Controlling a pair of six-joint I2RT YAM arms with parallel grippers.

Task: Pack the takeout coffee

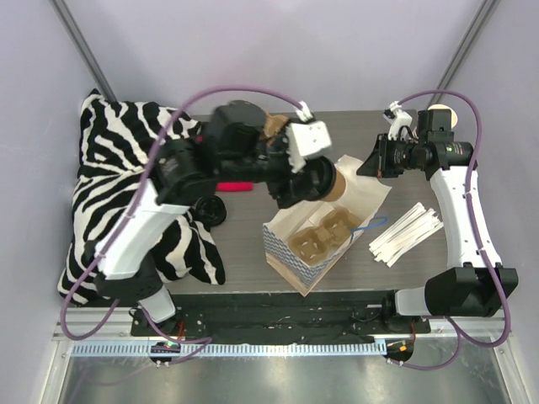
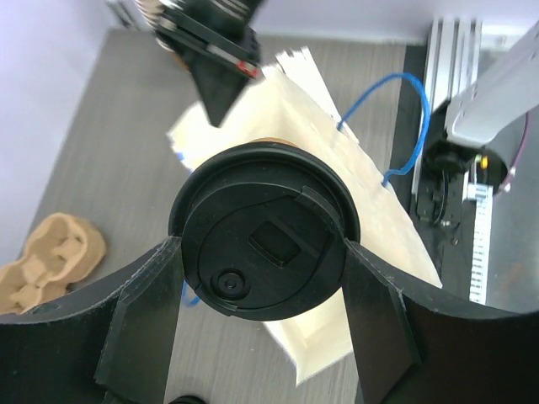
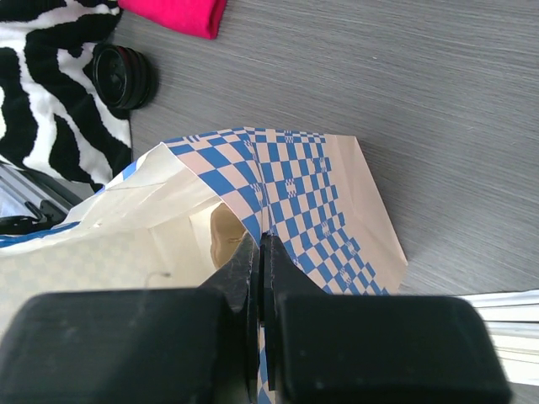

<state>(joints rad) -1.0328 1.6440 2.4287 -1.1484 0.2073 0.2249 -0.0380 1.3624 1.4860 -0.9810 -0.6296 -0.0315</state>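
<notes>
Holding the takeout coffee (image 1: 337, 183) in my left gripper (image 2: 263, 252), I have my two black fingers (image 2: 143, 316) pressed against opposite sides of its round black lid. The jaws stand as wide as the lid, filled by it. The lid faces straight back at my left wrist camera, and the tan paper body points away from me, so the cup is tipped rather than upright.

Seen from above, the cup hangs near the middle of the grey worktop (image 3: 438, 101), a little toward the right edge. It is over the far end of a paper bag (image 1: 295, 261) printed with blue checks. I cannot tell how high above the bag it is. The bag's mouth is open, and a brown cardboard cup tray (image 1: 324, 237) lies inside it, nearer the near edge than the cup.

My right gripper (image 3: 261, 261) is pinched tight on the bag's rim at its far right side, jaws narrow with only the paper between them. It sits lower than the cup, on the cup's right.

A bundle of white paper strips (image 1: 404, 231) lies near the right edge. A zebra-striped cushion (image 1: 118, 168) covers the left edge, with a loose round black lid (image 3: 122, 76) and a bright pink object (image 3: 181, 13) just beside it.
</notes>
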